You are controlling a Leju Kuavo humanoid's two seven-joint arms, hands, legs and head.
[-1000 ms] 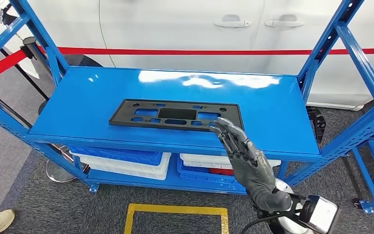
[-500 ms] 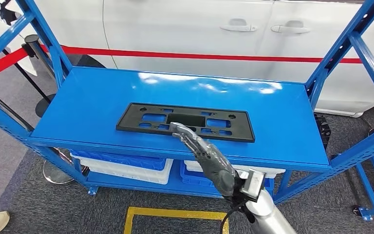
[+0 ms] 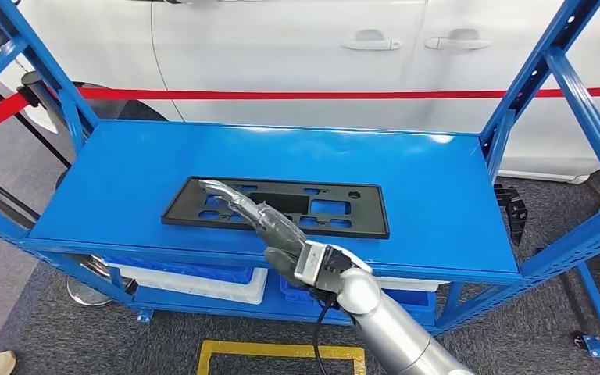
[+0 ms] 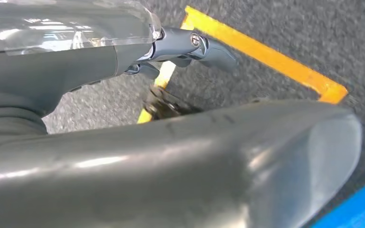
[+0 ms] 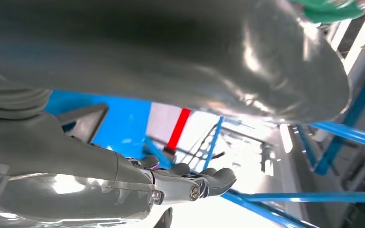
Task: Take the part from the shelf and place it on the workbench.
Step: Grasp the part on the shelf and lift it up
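Stretching out straight and close together over the black plate [image 3: 275, 207], fingertips [image 3: 207, 186] reaching its far left corner; clamping on nothing. Extending from the right hand [image 3: 262, 223], with the silver arm [image 3: 383, 320] coming in from below. Lying flat on the top of the blue shelf [image 3: 437, 187], near the front edge. Left hand [image 4: 185, 45] hanging over grey carpet and yellow floor tape [image 4: 266, 54], fingers stretched out open, holding nothing. Sitting below: white and blue bins [image 3: 195, 269]. Standing behind: a white car [image 3: 281, 47].
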